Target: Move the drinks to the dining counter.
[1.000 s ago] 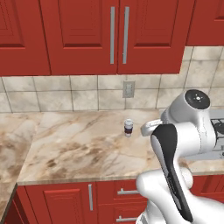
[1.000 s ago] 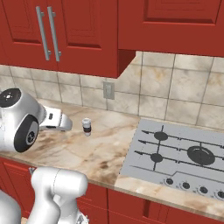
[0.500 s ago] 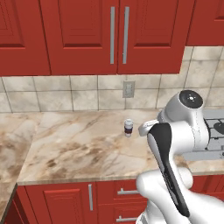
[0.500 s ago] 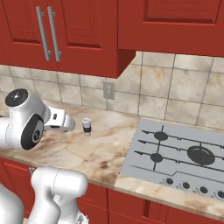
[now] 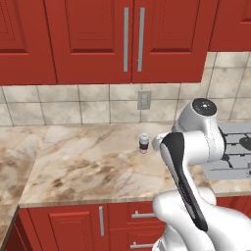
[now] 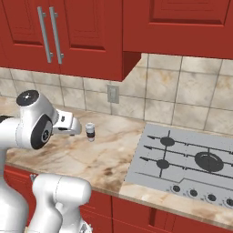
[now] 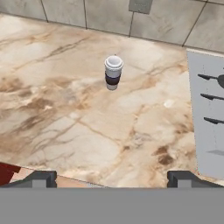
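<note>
**Small cup alone on the marble worktop**

Marble worktop fills your left base view under red cabinets; the white container with a dark band stands upright near the tiled wall, just left of the arm.

From the right base view, you see it beside the wrist, well left of the cooktop.

Your hand view puts the gripper above the worktop's front edge, jaws spread wide, nothing between them, the container well ahead.

Polished stone, painted wood, matt metal

Glossy veined marble worktop; satin red cabinets; matt grey cooktop; smooth white cup.
</note>
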Controlling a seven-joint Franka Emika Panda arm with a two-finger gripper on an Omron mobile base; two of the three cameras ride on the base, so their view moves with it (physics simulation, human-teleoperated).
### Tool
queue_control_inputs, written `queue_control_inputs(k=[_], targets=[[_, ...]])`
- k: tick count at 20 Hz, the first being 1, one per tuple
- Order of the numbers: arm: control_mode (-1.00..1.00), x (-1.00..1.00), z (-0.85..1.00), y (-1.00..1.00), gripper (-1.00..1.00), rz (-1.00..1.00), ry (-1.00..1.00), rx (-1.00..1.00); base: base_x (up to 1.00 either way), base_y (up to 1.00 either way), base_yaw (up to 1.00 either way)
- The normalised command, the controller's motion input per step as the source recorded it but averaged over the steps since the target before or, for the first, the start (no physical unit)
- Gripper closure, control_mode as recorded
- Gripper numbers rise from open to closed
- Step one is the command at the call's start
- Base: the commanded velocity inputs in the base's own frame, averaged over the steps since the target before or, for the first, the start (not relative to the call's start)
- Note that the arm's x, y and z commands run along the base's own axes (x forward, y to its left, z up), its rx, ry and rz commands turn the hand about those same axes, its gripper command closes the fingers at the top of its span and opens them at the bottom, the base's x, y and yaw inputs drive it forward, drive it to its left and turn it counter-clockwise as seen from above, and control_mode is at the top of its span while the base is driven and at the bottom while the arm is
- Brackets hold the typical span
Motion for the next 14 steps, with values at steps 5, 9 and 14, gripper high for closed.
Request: queue_control_inputs(k=[5, 9, 14], targets=[[-1.0, 0.24, -0.13, 0.0, -1.0, 0.0, 0.04, 0.0, 0.0, 0.0, 0.0], [-1.0, 0.21, -0.2, 0.0, -1.0, 0.0, 0.01, 0.0, 0.0, 0.0, 0.0], [-1.0, 0.18, -0.22, 0.0, -1.0, 0.0, 0.01, 0.0, 0.0, 0.0, 0.0]])
